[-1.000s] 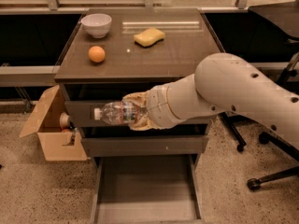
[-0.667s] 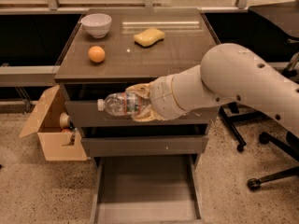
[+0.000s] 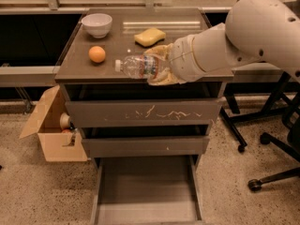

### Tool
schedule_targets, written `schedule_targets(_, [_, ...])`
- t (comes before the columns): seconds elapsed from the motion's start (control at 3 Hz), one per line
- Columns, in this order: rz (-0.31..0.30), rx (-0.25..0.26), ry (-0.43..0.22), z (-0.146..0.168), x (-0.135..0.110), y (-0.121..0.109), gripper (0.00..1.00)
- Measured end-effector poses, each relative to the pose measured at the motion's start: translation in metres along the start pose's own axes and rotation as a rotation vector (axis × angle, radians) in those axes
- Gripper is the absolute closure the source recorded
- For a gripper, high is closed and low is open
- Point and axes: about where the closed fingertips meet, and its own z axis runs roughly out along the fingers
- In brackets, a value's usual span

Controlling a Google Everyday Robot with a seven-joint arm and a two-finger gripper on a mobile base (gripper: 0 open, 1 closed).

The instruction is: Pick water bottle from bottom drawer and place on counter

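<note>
My gripper is shut on the water bottle, a small clear plastic bottle with a white cap and a colourful label. It holds the bottle on its side, cap pointing left, just above the front part of the counter. My white arm reaches in from the upper right. The bottom drawer is pulled open below, a wide flat tray with a bare grey floor.
On the counter stand a white bowl, an orange and a yellow sponge. An open cardboard box sits on the floor to the left. Office chair legs stand to the right.
My gripper has lifted the bottle from in front of the upper drawers up to counter height, over the counter's front part.
</note>
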Motion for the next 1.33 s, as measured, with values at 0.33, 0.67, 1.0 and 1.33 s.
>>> schedule_targets(0.33, [0.069,0.015,-0.022,0.001,0.029,-0.026,1.0])
schedule_targets(0.67, [0.17,0.05,-0.076,0.019,0.075,-0.051,1.0])
schedule_targets(1.0, [0.176,0.054,-0.075,0.018,0.077,-0.053,1.0])
schedule_targets(1.33, [0.226,0.079,-0.066,0.017,0.096,-0.075,1.0])
